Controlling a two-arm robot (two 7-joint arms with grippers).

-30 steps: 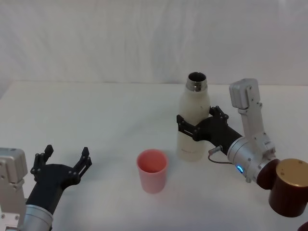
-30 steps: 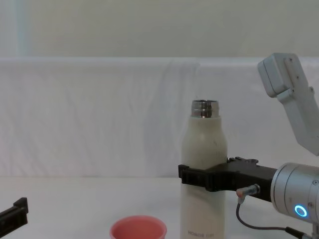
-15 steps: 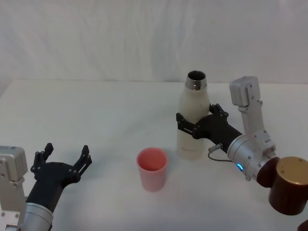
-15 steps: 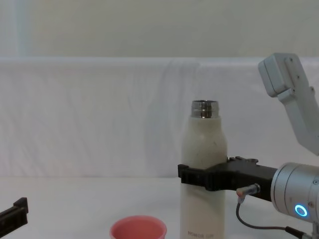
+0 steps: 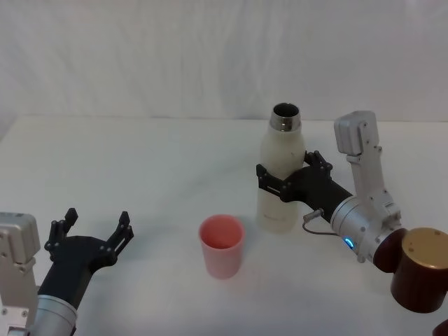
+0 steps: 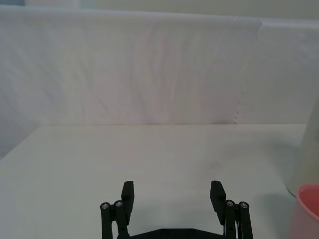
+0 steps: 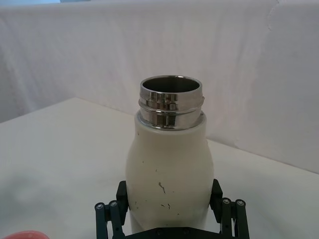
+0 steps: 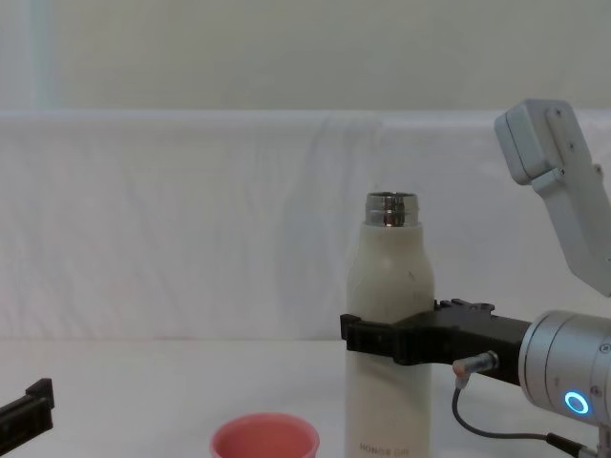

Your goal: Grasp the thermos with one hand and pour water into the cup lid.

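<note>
We found almost nothing moved since the earlier frames: the right end effector [image 5: 283,183] stayed open around the thermos [image 5: 278,178], which stood upright on the counter [image 5: 140,161]. The cup lid [image 5: 222,246] sat near the thermos. The left end effector [image 5: 94,232], fingers apart, idled well apart. We advise gripping the thermos, lifting clear, then tilting slowly over the cup lid.

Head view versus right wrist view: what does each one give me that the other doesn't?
Head view alone: the left end effector open and parked at near left, the whole pink cup lid left of the thermos, and a dark red cylinder with a gold top at far right. Right wrist view alone: dark scuffs on the thermos body. Both: the open steel neck, with the right end effector around the thermos's middle.
</note>
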